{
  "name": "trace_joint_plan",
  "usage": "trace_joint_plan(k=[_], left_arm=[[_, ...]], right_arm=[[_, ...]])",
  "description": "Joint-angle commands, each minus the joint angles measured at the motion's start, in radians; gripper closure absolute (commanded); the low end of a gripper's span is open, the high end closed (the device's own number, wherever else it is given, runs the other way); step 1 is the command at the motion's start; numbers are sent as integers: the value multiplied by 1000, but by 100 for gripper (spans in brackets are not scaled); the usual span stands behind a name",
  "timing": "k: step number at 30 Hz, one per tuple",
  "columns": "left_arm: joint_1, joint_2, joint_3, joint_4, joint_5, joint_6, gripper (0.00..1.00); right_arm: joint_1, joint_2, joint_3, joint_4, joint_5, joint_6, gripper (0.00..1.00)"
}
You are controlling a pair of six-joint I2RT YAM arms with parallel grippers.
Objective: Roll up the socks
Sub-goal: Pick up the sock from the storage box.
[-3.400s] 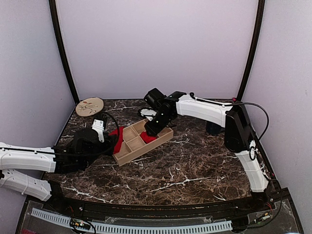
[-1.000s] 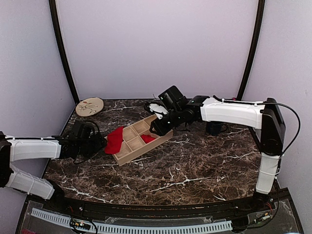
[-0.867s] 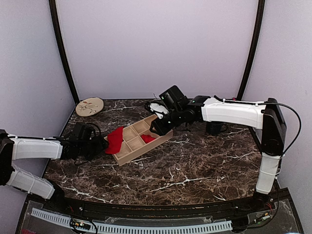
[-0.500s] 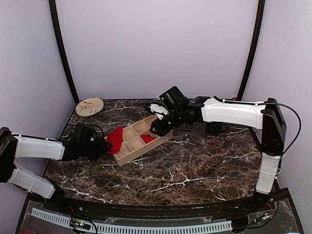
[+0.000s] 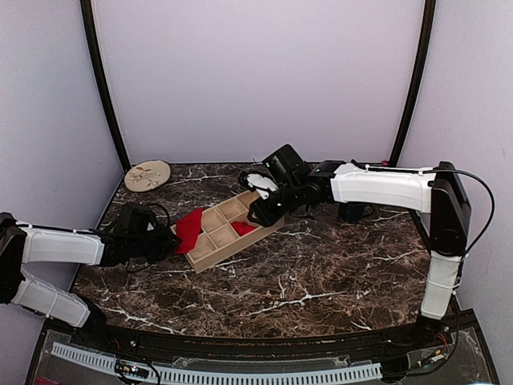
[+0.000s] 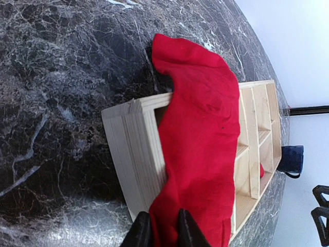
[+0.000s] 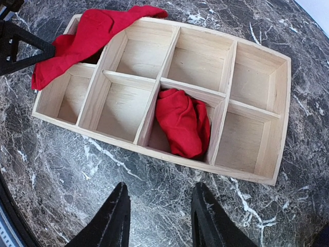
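- The tray (image 7: 154,146) is pale wood with eight compartments in two rows. It lies askew on the dark marble table (image 5: 321,281), between the two arms.
- The flat sock (image 6: 200,128) is red and drapes across the tray's left end. It covers the end compartment of the far row.
- One tip of the flat sock spills past the tray's wall onto the table. The other end comes out over the end wall.
- The left gripper (image 6: 163,230) is low at the tray's left end. Its jaws are nearly together, pinching that outer end of the flat sock, with red cloth bunched between them.
- The balled sock (image 7: 182,123), also red, sits in the near row, in the third compartment from the draped end. It fills most of that compartment and touches neither gripper.
- The right gripper (image 7: 160,218) hangs above the right part of the tray and is clear of it. Its jaws are partly apart with nothing between them.
- In the right wrist view the jaws frame bare table just beside the tray's near long wall, by the balled sock.
- A round disc (image 5: 147,175) with dark markings lies at the table's far left corner, well apart from the tray.
- A dark mug (image 5: 353,212) stands on the right, partly hidden behind the right arm.
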Motion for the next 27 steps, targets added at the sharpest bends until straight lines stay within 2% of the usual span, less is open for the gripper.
trace_joint_plan(k=[1, 4, 8, 18, 27], left_arm=[[4, -82, -36, -9, -12, -14, 81], [4, -112, -37, -8, -16, -10, 86], [4, -118, -34, 8, 7, 4, 100], [4, -176, 3, 3, 30, 36, 100], [4, -122, 197, -30, 169, 187, 100]], right_arm=[[11, -31, -13, 39, -12, 10, 62], [18, -28, -12, 41, -11, 12, 62], [28, -24, -9, 43, -7, 16, 62], [41, -52, -36, 57, 27, 30, 62], [39, -116, -84, 79, 152, 91, 62]])
